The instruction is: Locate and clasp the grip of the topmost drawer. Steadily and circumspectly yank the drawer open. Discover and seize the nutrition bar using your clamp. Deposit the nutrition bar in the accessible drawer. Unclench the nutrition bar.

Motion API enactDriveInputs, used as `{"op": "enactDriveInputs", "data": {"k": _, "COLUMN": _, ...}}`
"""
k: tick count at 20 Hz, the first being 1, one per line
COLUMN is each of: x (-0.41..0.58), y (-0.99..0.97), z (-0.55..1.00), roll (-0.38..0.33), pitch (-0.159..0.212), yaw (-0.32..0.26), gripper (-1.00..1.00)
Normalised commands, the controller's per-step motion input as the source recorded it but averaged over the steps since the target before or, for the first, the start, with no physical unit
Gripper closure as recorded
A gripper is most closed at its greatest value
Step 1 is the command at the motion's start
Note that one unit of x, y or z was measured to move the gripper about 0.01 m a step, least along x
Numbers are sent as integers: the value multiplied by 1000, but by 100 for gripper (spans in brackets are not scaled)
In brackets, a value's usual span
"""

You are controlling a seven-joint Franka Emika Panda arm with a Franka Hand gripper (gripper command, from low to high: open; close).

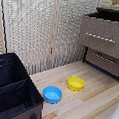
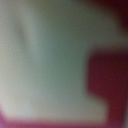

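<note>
Topmost drawer [image 1: 101, 36] is pulled out from the cabinet, above the lower drawer [image 1: 106, 61]. Nutrition bar isn't identifiable. Wrist view is a pale-and-red blur, so can't tell the clamp's finger state; yellow bowl [image 1: 75, 84] sits on the table below the drawer.

staged home-like test setup, likely a lab mock room: light wooden tabletop [image 1: 88, 104], dark cabinet [image 1: 104, 40] with drawers, pale slatted screen [image 1: 42, 29] as backdrop, black fabric box [image 1: 14, 90], two plastic bowls.
</note>
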Motion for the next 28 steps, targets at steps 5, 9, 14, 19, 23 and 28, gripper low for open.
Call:
{"op": "enactDriveInputs", "data": {"k": 5, "x": 42, "y": -191, "z": -98, "roll": -17, "pitch": -240, "yaw": -4, "gripper": 100}}
{"op": "enactDriveInputs", "data": {"k": 9, "x": 79, "y": -14, "z": -31, "roll": -24, "pitch": -256, "yaw": -9, "gripper": 100}}
{"op": "enactDriveInputs", "data": {"k": 14, "x": 0, "y": 8, "z": -14, "roll": -7, "pitch": -128, "yaw": -8, "gripper": -100}}
{"op": "enactDriveInputs", "data": {"k": 19, "x": 5, "y": 4, "z": 22, "roll": -7, "pitch": 7, "yaw": 0, "gripper": -100}}
{"op": "enactDriveInputs", "data": {"k": 23, "x": 26, "y": 0, "z": 74, "roll": -1, "pitch": 48, "yaw": 0, "gripper": -100}}
{"op": "enactDriveInputs", "data": {"k": 28, "x": 43, "y": -2, "z": 25, "roll": 0, "pitch": 0, "yaw": 0, "gripper": -100}}
